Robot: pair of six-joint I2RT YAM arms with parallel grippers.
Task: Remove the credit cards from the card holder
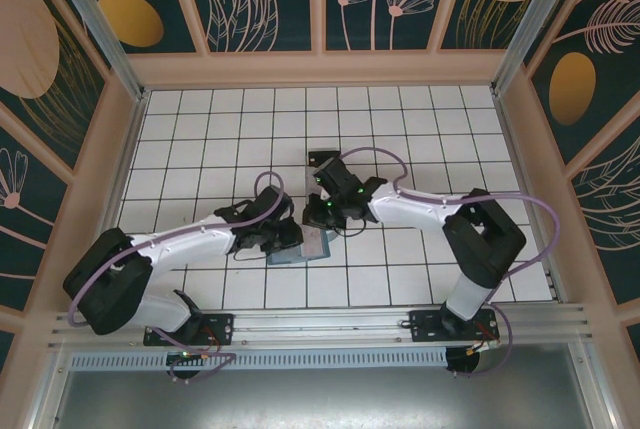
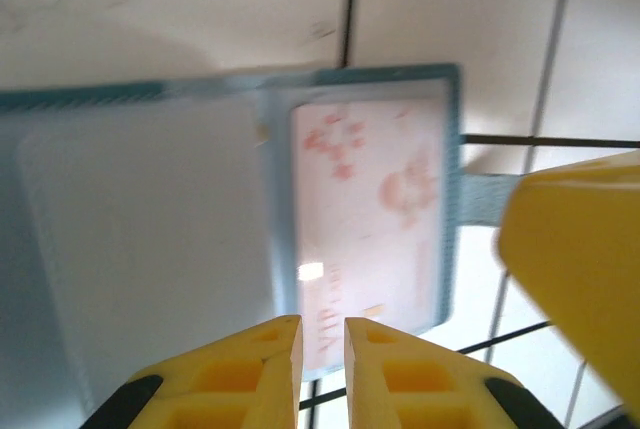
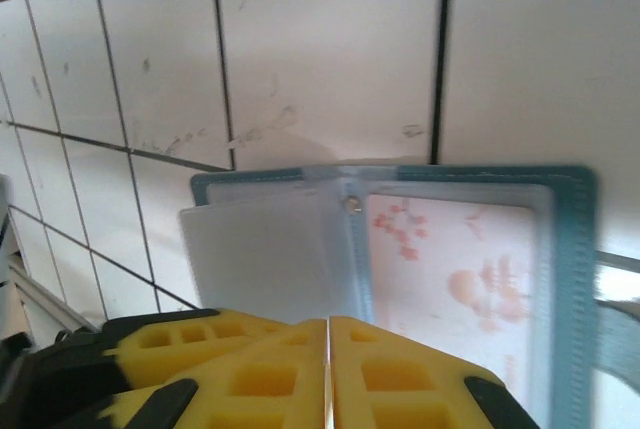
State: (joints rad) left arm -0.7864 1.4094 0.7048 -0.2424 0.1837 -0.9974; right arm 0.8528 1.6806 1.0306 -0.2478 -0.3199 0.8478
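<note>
Left gripper (image 2: 322, 341): two fingers nearly together at the near edge of the one card holder (image 2: 150, 239); I cannot tell whether they pinch it. The holder sits open at mid-table (image 1: 200, 139), two leaves spread, with one pale, pink-printed credit card (image 2: 370, 219) in the right-hand leaf's pocket. Right gripper (image 3: 328, 349): fingers clenched flush together above the holder.
</note>
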